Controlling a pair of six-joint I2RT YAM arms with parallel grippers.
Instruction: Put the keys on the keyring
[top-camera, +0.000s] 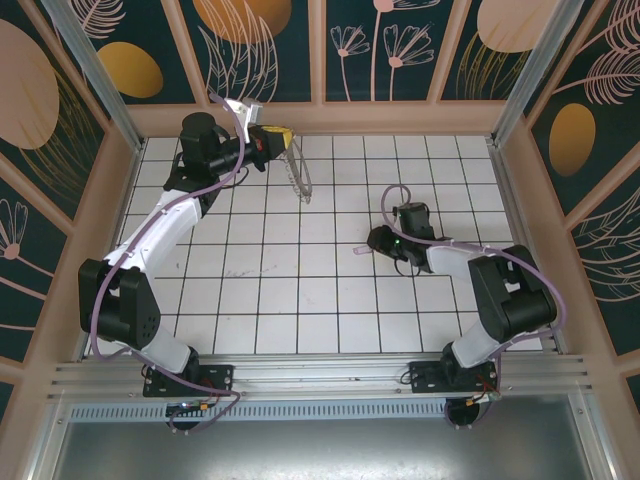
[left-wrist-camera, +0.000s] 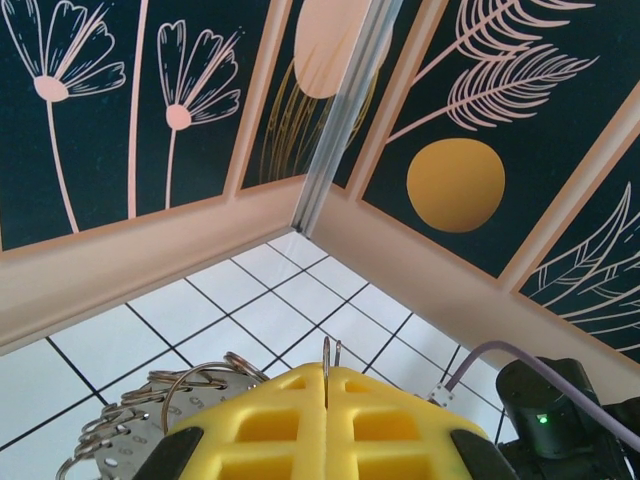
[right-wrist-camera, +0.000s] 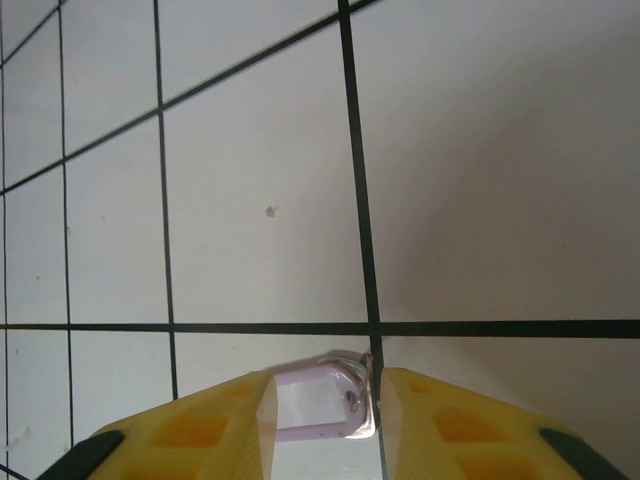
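Observation:
My left gripper (top-camera: 276, 136) is raised near the back wall and shut on the keyring (top-camera: 297, 180), which hangs edge-on below it. In the left wrist view the thin wire of the keyring (left-wrist-camera: 327, 356) sticks up between the closed yellow pads, and several small rings (left-wrist-camera: 190, 385) bunch to the left. My right gripper (top-camera: 368, 245) is low on the tiled floor right of centre. In the right wrist view the key's lilac tag (right-wrist-camera: 315, 400) lies crosswise between the yellow fingers (right-wrist-camera: 215, 420), with metal at its right end. Neither pad grips the tag.
The white tiled floor (top-camera: 300, 290) is boxed in by low peach walls (top-camera: 320, 118) with dark floral panels above. The right arm's black body (left-wrist-camera: 545, 420) shows low in the left wrist view. A purple cable (top-camera: 395, 190) loops over the right wrist.

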